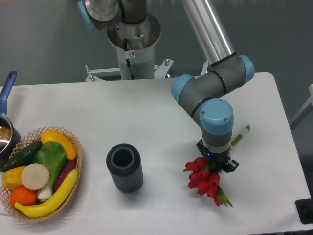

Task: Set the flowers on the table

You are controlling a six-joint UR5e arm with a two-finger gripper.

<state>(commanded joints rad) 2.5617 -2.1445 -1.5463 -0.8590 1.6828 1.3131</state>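
The flowers lie low over the right part of the tabletop, red heads pointing toward the front edge and a few green leaves poking out at the lower right. Their pale green stems run up and to the right, passing under my wrist and showing again beyond it. My gripper sits directly over the bunch where the heads meet the stems, pointing straight down. My fingers are mostly hidden behind my own wrist and the blooms, but they pinch the stems. I cannot tell whether the bunch touches the white surface or hangs just above it.

Well to the left, near the middle of the tabletop, a dark ribbed vase stands upright, its mouth open. Farther left, a wicker basket holds colourful vegetables. A pot with a blue handle shows at the left edge.
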